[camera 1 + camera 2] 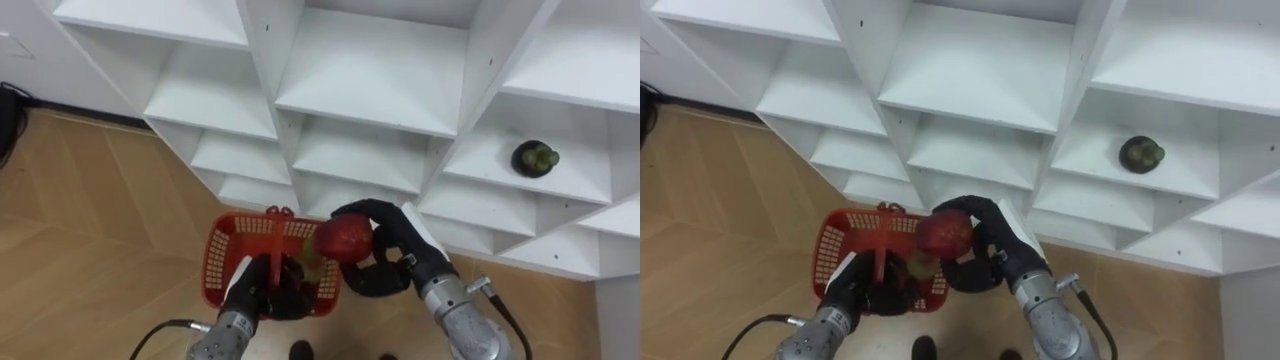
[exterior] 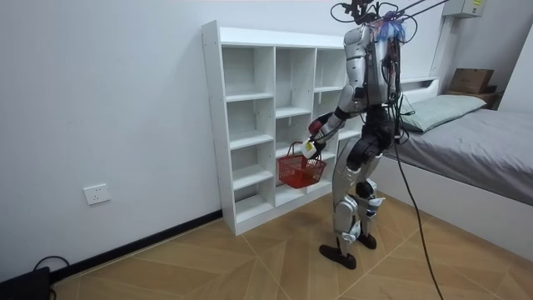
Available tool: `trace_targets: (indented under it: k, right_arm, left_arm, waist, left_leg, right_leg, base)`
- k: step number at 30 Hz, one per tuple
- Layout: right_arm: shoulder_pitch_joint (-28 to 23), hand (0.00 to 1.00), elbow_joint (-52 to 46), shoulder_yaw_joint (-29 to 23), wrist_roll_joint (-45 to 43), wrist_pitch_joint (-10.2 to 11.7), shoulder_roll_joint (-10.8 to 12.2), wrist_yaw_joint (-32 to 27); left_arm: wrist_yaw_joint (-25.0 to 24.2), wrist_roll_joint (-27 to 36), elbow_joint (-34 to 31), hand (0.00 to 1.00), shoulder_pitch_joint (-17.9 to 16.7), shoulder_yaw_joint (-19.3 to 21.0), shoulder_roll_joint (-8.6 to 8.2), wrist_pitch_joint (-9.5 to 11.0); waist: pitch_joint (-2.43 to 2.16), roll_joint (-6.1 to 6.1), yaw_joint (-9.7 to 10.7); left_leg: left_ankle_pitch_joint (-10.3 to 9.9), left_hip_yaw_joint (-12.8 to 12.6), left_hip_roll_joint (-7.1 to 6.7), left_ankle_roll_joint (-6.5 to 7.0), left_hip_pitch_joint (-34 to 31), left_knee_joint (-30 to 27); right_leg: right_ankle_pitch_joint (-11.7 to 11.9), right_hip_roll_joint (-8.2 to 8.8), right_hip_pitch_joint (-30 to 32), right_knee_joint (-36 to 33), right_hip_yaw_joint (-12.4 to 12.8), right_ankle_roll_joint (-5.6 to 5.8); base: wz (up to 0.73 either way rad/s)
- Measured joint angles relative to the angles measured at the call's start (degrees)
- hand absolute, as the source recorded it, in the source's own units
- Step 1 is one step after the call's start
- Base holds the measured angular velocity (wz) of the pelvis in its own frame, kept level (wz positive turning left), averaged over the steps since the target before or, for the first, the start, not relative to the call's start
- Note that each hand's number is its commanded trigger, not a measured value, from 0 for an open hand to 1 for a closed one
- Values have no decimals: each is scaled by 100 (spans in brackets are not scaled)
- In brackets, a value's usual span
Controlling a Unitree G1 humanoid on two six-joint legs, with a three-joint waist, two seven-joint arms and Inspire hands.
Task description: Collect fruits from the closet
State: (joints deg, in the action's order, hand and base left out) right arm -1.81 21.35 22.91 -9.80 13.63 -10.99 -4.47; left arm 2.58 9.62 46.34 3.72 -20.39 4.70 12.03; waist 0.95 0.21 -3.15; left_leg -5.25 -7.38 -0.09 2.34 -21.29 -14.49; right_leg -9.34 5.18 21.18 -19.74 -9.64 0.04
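One red apple sits clamped in my right hand, fingers curled round it, just above the right rim of the basket. It's round, so I can't tell which way it points. My left hand is closed on the basket's handle, and the basket's long side runs left to right. A green fruit lies well beyond the basket, on a closet shelf.

Room view: I stand facing the closet, with the basket hanging before it.

Right eye view: the apple is over the basket's right end.
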Motion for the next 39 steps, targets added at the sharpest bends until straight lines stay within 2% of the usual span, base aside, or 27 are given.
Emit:
trace_targets:
  k: [4,15,22,27,35,39]
  right_arm:
    - [-5,100,44,-3,-81,-38,-13,0]
    - [-6,100,236,-171,-433,-90,-15,-111]
    - [3,100,254,-226,-599,-78,0,-142]
    - [4,100,254,-362,-607,-78,-13,-245]
    - [12,100,254,-407,-595,-79,-17,-252]
    - [21,100,254,-406,-595,-80,-20,-240]
  left_arm:
    - [-64,328,-429,100,-137,-5,38,1]
    - [-233,442,-848,100,-303,-11,49,1]
    - [-597,619,-1272,100,-389,-7,62,6]
    - [-890,876,-1445,100,-425,-52,69,6]
    - [-1256,889,-1619,100,-418,-65,80,5]
    - [-1460,918,-1859,100,-422,-132,146,4]
  waist:
    - [0,1,10]
    - [0,-2,43]
    - [-1,-18,148]
    - [-2,-25,164]
    - [-15,-51,166]
    - [-17,-84,164]
  left_leg:
    - [-10,-19,28,-14,3,-13]
    - [-11,-23,31,-15,5,-13]
    - [-11,-49,32,-15,-8,-13]
    - [-11,-48,42,-15,-59,-29]
    - [-10,-51,42,-15,-64,-27]
    - [-10,-50,41,-15,-35,-27]
  right_leg:
    - [10,-26,-1,8,14,-17]
    - [12,-28,5,7,15,-20]
    - [12,-24,55,-3,31,-20]
    - [16,-29,92,1,26,-27]
    - [23,-29,84,6,47,-27]
    - [25,-30,71,5,86,-25]
  base:
    - [-2]
    - [0]
    - [-3]
    - [0]
    - [0]
    - [-1]
